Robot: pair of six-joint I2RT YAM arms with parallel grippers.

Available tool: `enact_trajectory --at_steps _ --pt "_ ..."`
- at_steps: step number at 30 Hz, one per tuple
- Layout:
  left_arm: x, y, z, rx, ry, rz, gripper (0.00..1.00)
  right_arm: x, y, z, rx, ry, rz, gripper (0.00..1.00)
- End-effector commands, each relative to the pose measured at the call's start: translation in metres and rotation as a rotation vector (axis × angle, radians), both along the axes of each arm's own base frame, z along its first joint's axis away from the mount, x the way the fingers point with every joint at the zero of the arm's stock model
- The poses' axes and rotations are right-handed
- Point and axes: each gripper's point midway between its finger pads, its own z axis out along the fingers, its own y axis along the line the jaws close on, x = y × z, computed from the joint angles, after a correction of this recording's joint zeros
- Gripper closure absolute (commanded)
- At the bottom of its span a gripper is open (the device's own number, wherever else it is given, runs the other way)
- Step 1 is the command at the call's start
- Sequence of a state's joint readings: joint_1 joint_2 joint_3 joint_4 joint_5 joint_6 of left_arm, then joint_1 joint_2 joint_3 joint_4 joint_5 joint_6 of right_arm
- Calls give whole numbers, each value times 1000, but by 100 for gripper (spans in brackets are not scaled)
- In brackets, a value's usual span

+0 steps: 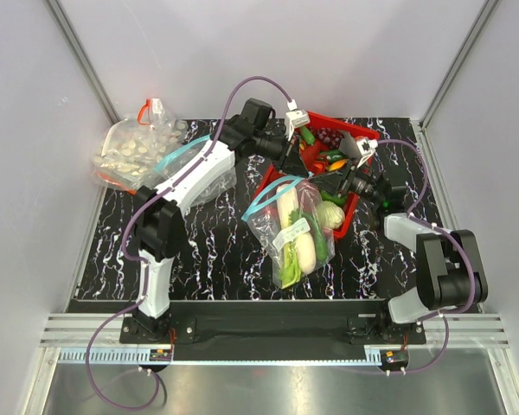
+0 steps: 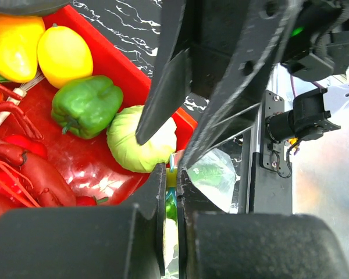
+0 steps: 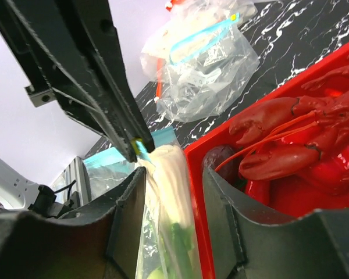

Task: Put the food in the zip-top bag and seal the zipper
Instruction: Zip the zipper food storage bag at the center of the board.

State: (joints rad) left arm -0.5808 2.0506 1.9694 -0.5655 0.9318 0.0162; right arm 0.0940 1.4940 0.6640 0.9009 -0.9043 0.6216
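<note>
Pinching the zipper (image 3: pixel 161 137) between fingers that all but meet, the left gripper (image 2: pixel 171 171) is clamped on the teal strip at the mouth of the zip-top bag (image 1: pixel 298 238). In the overhead view the bag lies near the middle of the marbled black table (image 1: pixel 216 255), at about 7 o'clock from the red basket (image 2: pixel 123 65), with its mouth lapping onto the basket's near-left corner. Inside the bag the leek (image 1: pixel 287 212) runs lengthwise, white stalk toward 12 o'clock and green leaves toward 6. A white radish piece (image 1: pixel 305 249) lies beside it at 3 o'clock, and a white label sticker (image 1: pixel 295 229) sits on the plastic. The right gripper (image 3: pixel 174 174) reaches in from 3 o'clock with its fingers standing apart. They straddle the bag's mouth and the tip of the leek stalk, just below where the left fingertips nip the strip; it grips nothing. In the basket a pale green cabbage-like piece (image 2: pixel 142 139) sits in the corner just beside the bag's mouth, with a green pepper (image 2: pixel 84 104) touching it, two yellow fruits (image 2: pixel 64 55) beyond, and a red lobster (image 3: pixel 291 145). At 10 o'clock on the table, well apart from all this, lie a second clear bag with a teal strip (image 1: pixel 190 160) and a bag of small white pieces with a red strip (image 1: pixel 134 147).
</note>
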Motion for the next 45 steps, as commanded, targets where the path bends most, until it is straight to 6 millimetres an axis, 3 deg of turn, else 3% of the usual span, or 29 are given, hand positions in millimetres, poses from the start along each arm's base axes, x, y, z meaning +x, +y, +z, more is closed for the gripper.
enact_trajectory --at_steps 1,6,10,16,24,30,31,34,40,45 --pt "-9 -5 39 -87 -76 -41 100 0 9 19 9 -78 53 51" --pt "-12 -8 36 -82 -72 -46 100 -1 12 23 21 -86 70 73" --pt "-8 -7 30 -58 -62 -24 100 -4 12 28 31 -100 70 100" --pt "0 -1 32 -43 -80 20 100 -4 3 29 36 -110 -9 100" --pt "8 11 18 -16 -50 52 100 1 -31 33 109 -127 -157 100" --pt "6 10 13 -20 -28 57 100 1 -36 34 100 -131 -170 100" --pt "5 9 16 -36 -25 45 100 0 -34 34 96 -128 -151 95" --pt "2 5 23 -61 -19 30 100 2 -27 30 98 -101 -82 65" --pt "-6 -2 35 -98 -17 -1 100 0 -8 24 95 -98 26 48" --pt "-9 -7 36 -110 -7 -23 100 -7 9 18 62 -100 90 44"
